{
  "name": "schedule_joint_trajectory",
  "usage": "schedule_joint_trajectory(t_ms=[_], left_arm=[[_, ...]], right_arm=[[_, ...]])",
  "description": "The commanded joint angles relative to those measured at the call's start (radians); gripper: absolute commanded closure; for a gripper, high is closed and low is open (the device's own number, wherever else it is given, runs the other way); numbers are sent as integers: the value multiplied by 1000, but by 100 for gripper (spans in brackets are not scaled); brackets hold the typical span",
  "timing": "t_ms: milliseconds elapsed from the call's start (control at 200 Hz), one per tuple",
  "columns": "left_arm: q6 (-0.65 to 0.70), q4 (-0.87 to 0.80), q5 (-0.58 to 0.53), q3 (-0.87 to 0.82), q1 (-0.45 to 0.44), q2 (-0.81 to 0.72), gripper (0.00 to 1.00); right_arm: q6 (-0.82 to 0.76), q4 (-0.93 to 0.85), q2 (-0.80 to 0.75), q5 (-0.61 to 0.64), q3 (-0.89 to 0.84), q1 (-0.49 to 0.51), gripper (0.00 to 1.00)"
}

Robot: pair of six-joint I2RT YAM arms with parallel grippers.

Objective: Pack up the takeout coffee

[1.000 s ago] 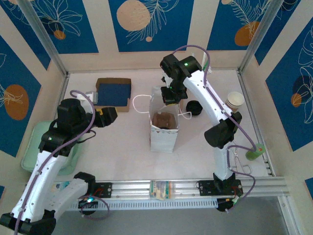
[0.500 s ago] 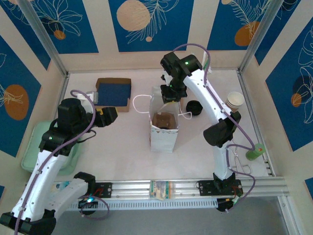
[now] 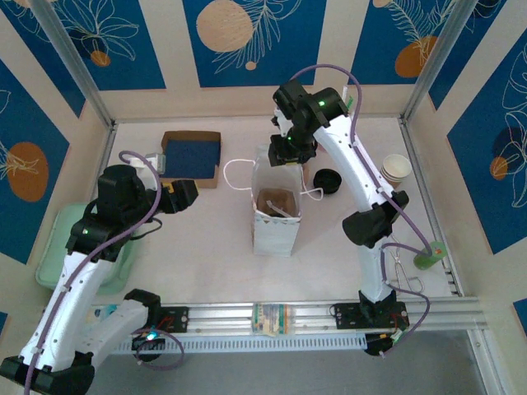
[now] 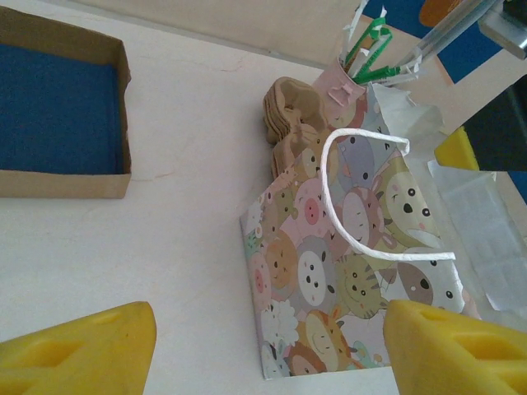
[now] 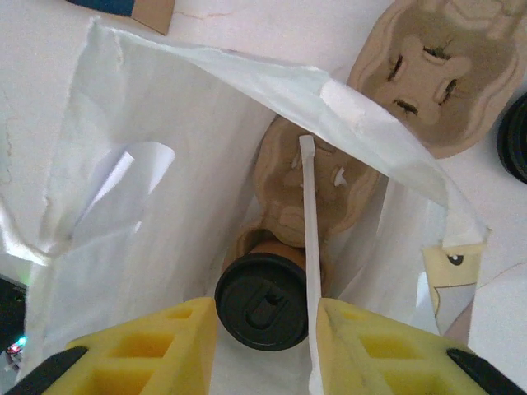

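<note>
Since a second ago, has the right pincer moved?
Yes. In the top view the right pincer has shifted slightly from the bag's far rim toward the back wall.

My top camera sat high behind the arm bases (image 3: pixel 375 317), facing down and forward over the whole worktop (image 3: pixel 206 239). The left wrist camera looked from low and near, slantwise across the worktop at the printed side of the paper bag (image 4: pixel 346 271). The right wrist camera peered straight down into that bag's mouth, very close. All three shared the bag.
</note>
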Motion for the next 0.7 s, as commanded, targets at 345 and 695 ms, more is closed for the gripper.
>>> schedule_joint_trajectory(t_ms=[345, 695], left_arm=[[32, -9, -16, 49, -8, 41, 26], [57, -6, -30, 96, -9, 135, 26]], right_arm=[[-18, 140, -240, -22, -73, 23, 50], [11, 420, -512, -141, -406, -53, 1]])
